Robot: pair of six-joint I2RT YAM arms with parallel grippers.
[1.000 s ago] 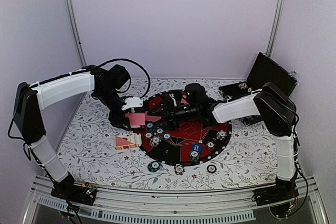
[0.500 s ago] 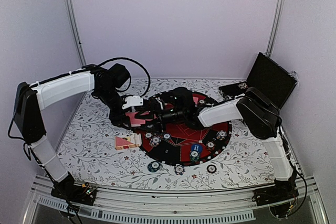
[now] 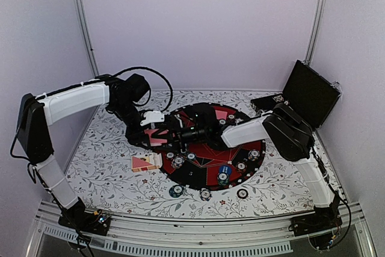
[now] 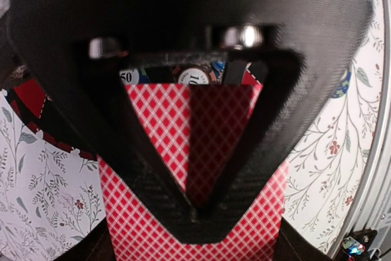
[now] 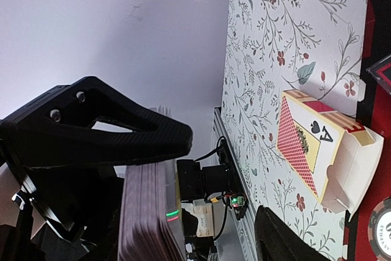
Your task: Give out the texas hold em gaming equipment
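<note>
My left gripper point(image 3: 155, 135) is shut on a deck of pink-red-backed playing cards point(image 3: 159, 138) and holds it over the mat's left edge. In the left wrist view the checked card backs point(image 4: 156, 114) fill the space between the fingers of that gripper point(image 4: 195, 212). My right gripper point(image 3: 173, 135) is open right next to the deck. In the right wrist view the deck's edge point(image 5: 149, 212) lies under the upper finger of that gripper point(image 5: 223, 178). Several poker chips point(image 3: 177, 162) lie on the mat, and others point(image 3: 206, 194) lie on the cloth in front of it.
The big round red-and-black mat point(image 3: 207, 170) lies mid-table. An open card box point(image 3: 143, 162) lies left of it, also seen in the right wrist view point(image 5: 317, 145). The black hinged case point(image 3: 310, 91) stands open at the back right. The cloth is flowered.
My right gripper has moved left across the mat, from the middle to the deck held by my left gripper. The left arm has hardly moved.
</note>
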